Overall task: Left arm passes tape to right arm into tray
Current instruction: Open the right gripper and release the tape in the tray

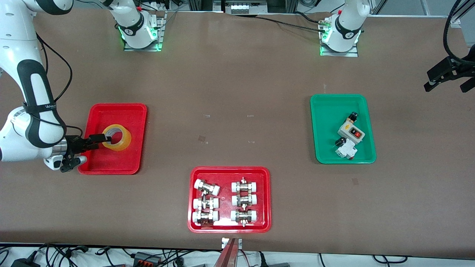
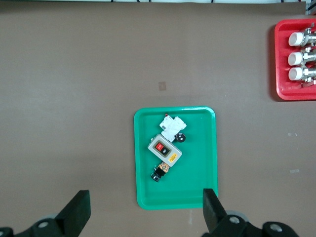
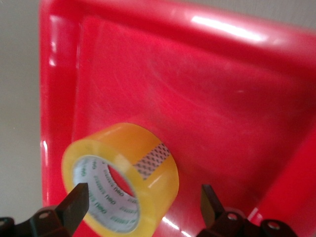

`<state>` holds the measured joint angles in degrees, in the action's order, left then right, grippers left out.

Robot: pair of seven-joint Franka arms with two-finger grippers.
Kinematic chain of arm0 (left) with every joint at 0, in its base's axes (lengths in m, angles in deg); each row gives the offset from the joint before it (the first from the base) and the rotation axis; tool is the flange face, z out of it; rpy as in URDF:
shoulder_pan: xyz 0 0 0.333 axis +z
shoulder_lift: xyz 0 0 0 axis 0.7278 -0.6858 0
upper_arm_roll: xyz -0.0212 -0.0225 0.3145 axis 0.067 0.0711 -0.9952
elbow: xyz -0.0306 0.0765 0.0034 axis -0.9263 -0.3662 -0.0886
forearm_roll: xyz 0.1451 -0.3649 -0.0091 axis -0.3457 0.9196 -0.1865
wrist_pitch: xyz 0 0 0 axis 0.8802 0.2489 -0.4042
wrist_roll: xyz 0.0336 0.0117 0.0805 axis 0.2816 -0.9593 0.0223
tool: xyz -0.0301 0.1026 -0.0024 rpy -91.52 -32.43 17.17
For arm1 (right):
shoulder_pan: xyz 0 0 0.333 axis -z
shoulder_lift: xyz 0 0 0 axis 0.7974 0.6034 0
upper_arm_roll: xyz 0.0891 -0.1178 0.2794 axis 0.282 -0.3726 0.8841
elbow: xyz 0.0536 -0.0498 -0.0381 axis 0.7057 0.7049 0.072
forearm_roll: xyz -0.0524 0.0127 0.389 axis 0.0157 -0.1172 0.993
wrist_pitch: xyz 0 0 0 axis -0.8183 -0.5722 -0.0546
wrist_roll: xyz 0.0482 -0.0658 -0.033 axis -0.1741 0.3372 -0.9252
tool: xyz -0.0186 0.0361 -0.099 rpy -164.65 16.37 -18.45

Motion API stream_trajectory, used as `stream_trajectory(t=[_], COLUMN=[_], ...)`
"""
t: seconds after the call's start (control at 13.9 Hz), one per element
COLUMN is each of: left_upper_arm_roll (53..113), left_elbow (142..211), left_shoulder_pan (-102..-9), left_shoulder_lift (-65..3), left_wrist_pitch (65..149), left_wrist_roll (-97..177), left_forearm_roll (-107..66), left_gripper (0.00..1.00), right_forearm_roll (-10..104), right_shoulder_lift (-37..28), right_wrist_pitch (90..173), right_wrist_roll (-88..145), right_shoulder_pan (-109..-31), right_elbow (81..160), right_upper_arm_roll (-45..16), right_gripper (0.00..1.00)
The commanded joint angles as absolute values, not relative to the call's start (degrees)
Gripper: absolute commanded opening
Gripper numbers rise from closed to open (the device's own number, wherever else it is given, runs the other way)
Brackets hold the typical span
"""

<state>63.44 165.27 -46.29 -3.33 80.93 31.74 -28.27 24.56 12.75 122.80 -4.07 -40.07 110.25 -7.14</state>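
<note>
Two white arms work over one brown table (image 1: pixel 237 85), and three trays sit on it. The right arm (image 1: pixel 26 111) reaches down low at its own end of the table, its silver wrist band showing. The left arm (image 1: pixel 347 22) shows little more than its base at the table's edge, while its black hand (image 1: pixel 447 76) hangs up in the air out past the green tray (image 1: pixel 323 148), over the bare table at the left arm's end. In the left wrist view that hand (image 2: pixel 143 212) has its fingers spread wide apart with nothing between them, looking down on the green tray (image 2: pixel 197 187).

Of the trays, the wider red tray (image 1: pixel 265 200) lies nearest the front camera, loaded with white-capped metal fittings (image 1: pixel 224 202). The green tray holds a grey switch box (image 1: pixel 351 132) and a few small electrical parts. The plain red tray (image 1: pixel 126 115) sits toward the right arm's end.

The tape (image 1: pixel 117 137) lies inside that plain red tray, a yellow roll lying flat on its side. The right hand (image 1: pixel 94 142) is right at the roll, fingers (image 1: pixel 97 138) apart, one tip reaching toward the core. In the right wrist view the right hand (image 3: pixel 143 207) straddles the tape (image 3: pixel 123 185) with its jaws open, not clamped; the roll rests on the tray (image 3: pixel 222 98) floor.
</note>
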Motion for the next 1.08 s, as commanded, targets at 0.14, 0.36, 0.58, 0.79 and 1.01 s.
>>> stream_trajectory(t=[0.14, 0.36, 0.58, 0.79, 1.01], left_upper_arm_roll=[63.4, 63.48, 63.4, 63.4, 63.48], left_elbow=[163.05, 163.05, 163.14, 163.14, 163.14], left_shoulder_pan=[-46.7, -46.7, -46.61, -46.61, -46.7], left_shoulder_lift=[-4.73, -4.82, -4.82, -4.91, -4.91], left_wrist_pitch=[78.31, 78.23, 77.27, 77.08, 77.17], left_wrist_roll=[30.99, 31.17, 31.52, 31.26, 30.99], left_forearm_roll=[-29.73, -29.64, -29.64, -29.73, -29.91], left_gripper=[1.0, 1.0, 1.0, 1.0, 1.0], right_forearm_roll=[17.86, 14.87, 9.19, 7.39, 7.48], right_shoulder_lift=[2.04, -2.97, -7.89, -9.75, -9.58], right_wrist_pitch=[122.23, 120.83, 117.41, 109.96, 104.84], right_wrist_roll=[12.37, 23.18, 32.66, 34.11, 34.45], right_shoulder_pan=[-44.97, -46.9, -50.67, -50.95, -49.99], right_elbow=[111.21, 111.21, 110.43, 103.51, 97.16], right_upper_arm_roll=[-7.19, -6.93, -7.02, -6.93, -7.46], right_gripper=[1.0, 1.0, 1.0, 1.0, 1.0])
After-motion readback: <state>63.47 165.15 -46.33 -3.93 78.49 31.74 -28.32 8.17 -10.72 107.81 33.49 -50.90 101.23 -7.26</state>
